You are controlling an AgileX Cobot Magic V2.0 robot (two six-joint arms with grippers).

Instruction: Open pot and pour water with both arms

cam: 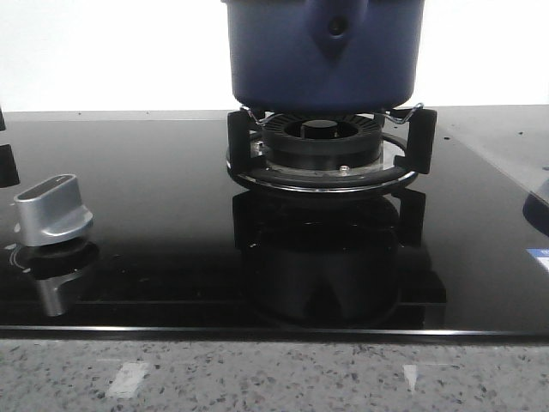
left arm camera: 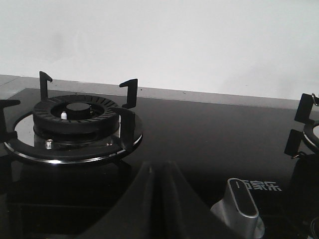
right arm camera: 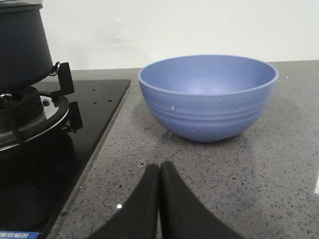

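The dark blue pot (cam: pixel 322 51) stands on the black pronged burner (cam: pixel 322 146) at the back middle of the hob, its teardrop handle mount facing me. Its top is cut off in the front view. The pot (right arm camera: pixel 22 45) also shows at the edge of the right wrist view. My left gripper (left arm camera: pixel 159 167) is shut and empty, low over the black glass hob between an empty burner and the silver knob. My right gripper (right arm camera: pixel 159 167) is shut and empty over the speckled counter, just short of a blue bowl (right arm camera: pixel 209 97). Neither gripper shows in the front view.
A second, empty burner (left arm camera: pixel 75 124) lies ahead of the left gripper. The silver knob (cam: pixel 51 206) sits at the hob's front left and shows beside the left fingers (left arm camera: pixel 241 206). The bowl's rim (cam: pixel 540 210) peeks in at the right. The hob's edge (right arm camera: pixel 107 124) runs past the right gripper.
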